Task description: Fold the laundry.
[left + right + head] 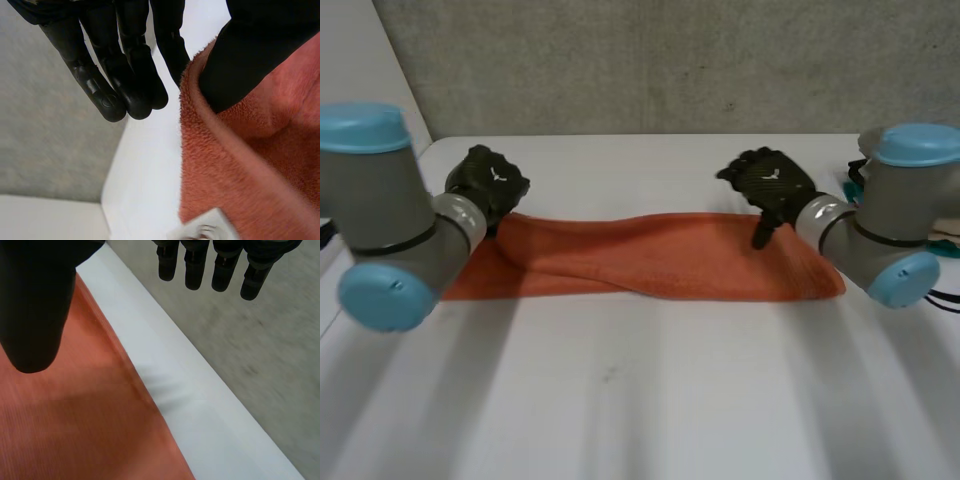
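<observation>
Towel (650, 262) ends hidden behind arms (380, 215); white tag (205, 229) cut off, unreadable. Left hand (485, 183), right hand (770, 185) at towel's far edge, fingers (135, 75) straight, empty.

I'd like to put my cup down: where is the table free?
Free: the wide table in front of the orange towel, and the strip beyond it between the left robot hand and right robot hand. Crowded: the towel's ends, where they sit.
</observation>
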